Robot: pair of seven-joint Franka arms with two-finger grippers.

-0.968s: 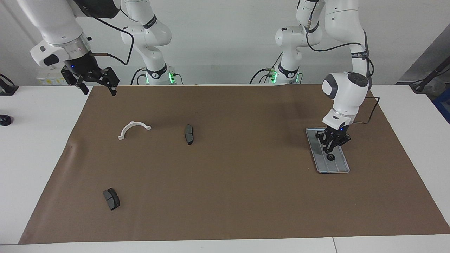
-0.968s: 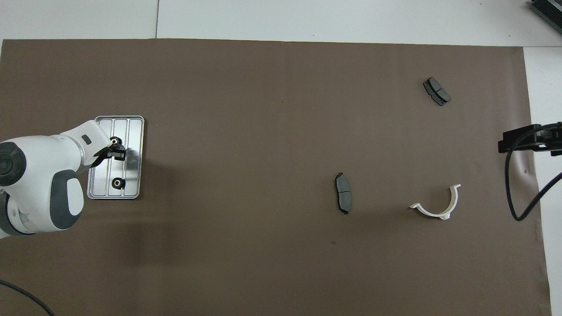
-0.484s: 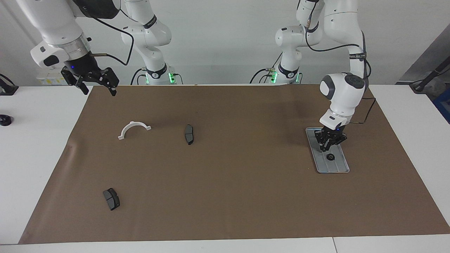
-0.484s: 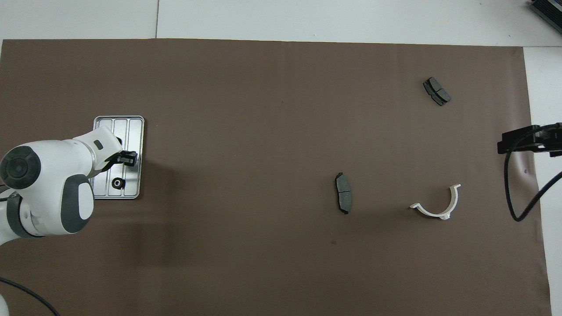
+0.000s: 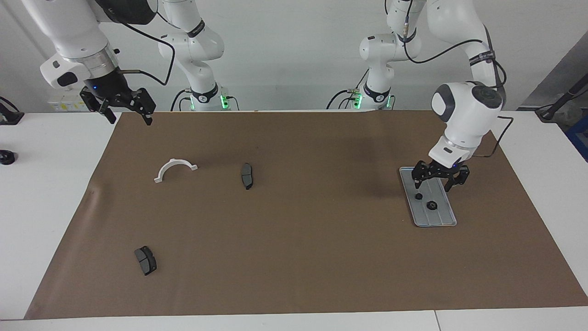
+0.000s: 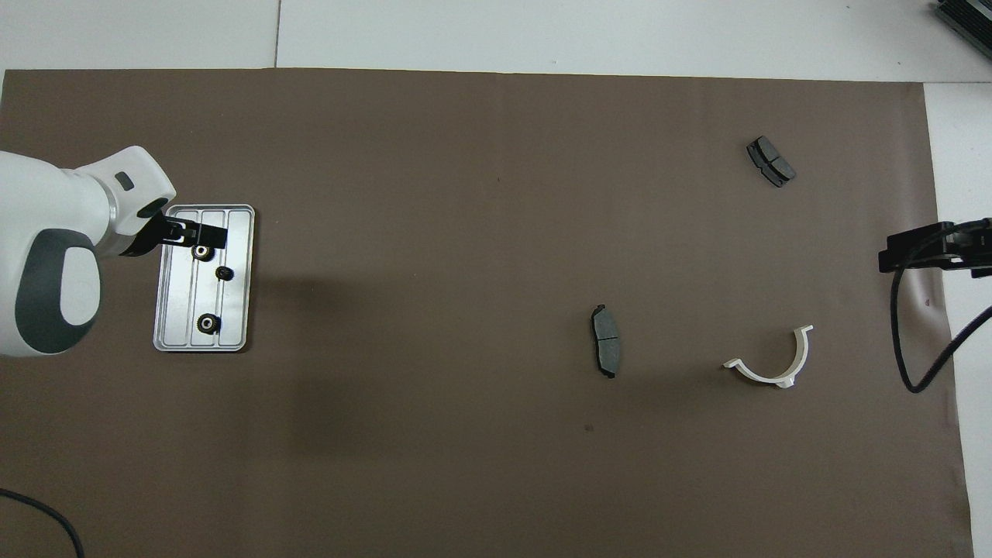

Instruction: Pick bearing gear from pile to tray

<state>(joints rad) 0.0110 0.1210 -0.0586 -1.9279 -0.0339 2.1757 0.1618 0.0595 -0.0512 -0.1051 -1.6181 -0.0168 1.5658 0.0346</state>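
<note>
Having let go since half a second ago, the left gripper is hanging spread open over the tray at right. A newly dropped gear is lying inside. The right gripper is waiting open, upper left.

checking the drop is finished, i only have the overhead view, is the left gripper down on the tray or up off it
Observer: Up off it. In the facing view the left gripper hangs above the tray and touches nothing.
Operator: fingers holding anything
Observer: No. Its fingers are spread wide, with nothing between them.
Operator: and the right arm, i only see its edge
Observer: It waits. The right gripper is high over the corner of the brown mat, fingers open.
</note>
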